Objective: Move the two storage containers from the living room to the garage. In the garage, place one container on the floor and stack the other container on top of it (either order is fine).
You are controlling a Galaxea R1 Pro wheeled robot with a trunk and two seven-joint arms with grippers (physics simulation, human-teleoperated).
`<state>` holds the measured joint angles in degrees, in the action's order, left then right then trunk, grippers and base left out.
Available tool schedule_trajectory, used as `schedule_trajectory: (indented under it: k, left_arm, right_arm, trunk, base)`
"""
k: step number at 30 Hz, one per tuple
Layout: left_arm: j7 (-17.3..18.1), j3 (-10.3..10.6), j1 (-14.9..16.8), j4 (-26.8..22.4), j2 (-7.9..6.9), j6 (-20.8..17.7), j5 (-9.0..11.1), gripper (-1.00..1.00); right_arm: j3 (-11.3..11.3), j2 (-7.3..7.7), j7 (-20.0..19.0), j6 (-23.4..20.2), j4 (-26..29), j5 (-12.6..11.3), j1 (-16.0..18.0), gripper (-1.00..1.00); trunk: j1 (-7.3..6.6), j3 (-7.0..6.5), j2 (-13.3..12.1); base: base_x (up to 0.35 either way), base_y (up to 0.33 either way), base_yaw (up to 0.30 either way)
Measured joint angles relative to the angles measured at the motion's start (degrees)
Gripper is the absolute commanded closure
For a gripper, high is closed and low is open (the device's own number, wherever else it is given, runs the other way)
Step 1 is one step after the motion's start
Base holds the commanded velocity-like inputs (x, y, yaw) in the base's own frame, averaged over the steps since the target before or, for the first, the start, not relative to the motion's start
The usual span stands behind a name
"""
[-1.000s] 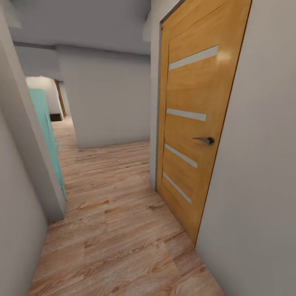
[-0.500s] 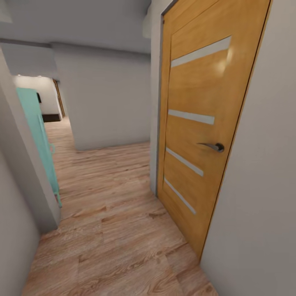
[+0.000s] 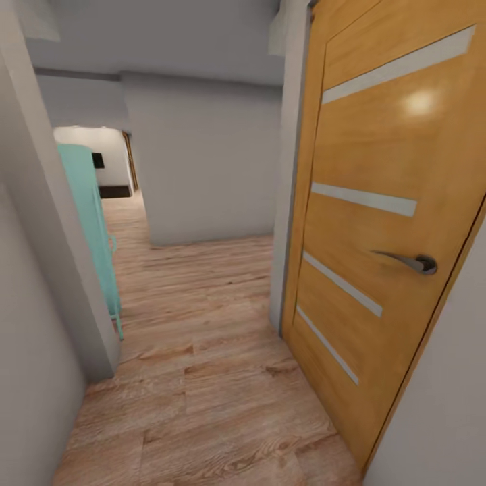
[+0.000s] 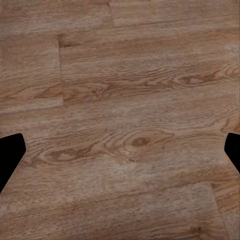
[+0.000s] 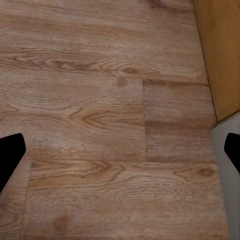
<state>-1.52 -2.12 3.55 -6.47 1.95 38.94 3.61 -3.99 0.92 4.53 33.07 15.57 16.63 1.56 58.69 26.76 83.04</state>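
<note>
A light wood-plank floor [image 3: 202, 378] runs down a grey-walled corridor. At the right stands an orange wooden door [image 3: 378, 223] with a metal lever handle [image 3: 408, 260]; at the left, a turquoise cabinet [image 3: 91, 223]. Both hands hang over the planks with fingers apart, holding nothing: left hand [image 4: 120, 155], right hand [image 5: 120, 155].

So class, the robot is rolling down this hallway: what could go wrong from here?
1. The door is close on the right; its handle sticks out and could snag the arm.
2. The teal cabinet narrows the passage on the left, so a drift could clip it.
3. Both end effectors are open and empty, so no container is being carried.
</note>
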Motion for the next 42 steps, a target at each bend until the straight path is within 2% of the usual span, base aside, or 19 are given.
schedule_trajectory:
  k: [10,31,42]
  left_arm:
    - [0.00,0.00,0.01,0.01,0.04,0.00,-0.01,-1.00]
    - [-0.01,0.00,0.00,0.00,0.13,0.00,-0.17,-1.00]
    - [-0.05,-0.01,0.01,0.02,0.12,0.00,-0.14,-1.00]
  right_arm:
    - [-0.07,0.00,0.00,-0.01,0.01,0.17,-0.01,-1.00]
    - [-0.01,0.00,0.00,0.08,0.00,0.18,0.00,-1.00]
    - [-0.08,0.00,-0.31,0.07,0.02,0.21,-0.01,-1.00]
  trunk:
    - [0.00,0.00,0.00]
    - [0.00,0.00,0.00]
    - [0.00,0.00,0.00]
  base:
    - [0.331,0.000,0.090]
    - [0.331,0.000,0.275]
    - [0.331,0.000,0.034]
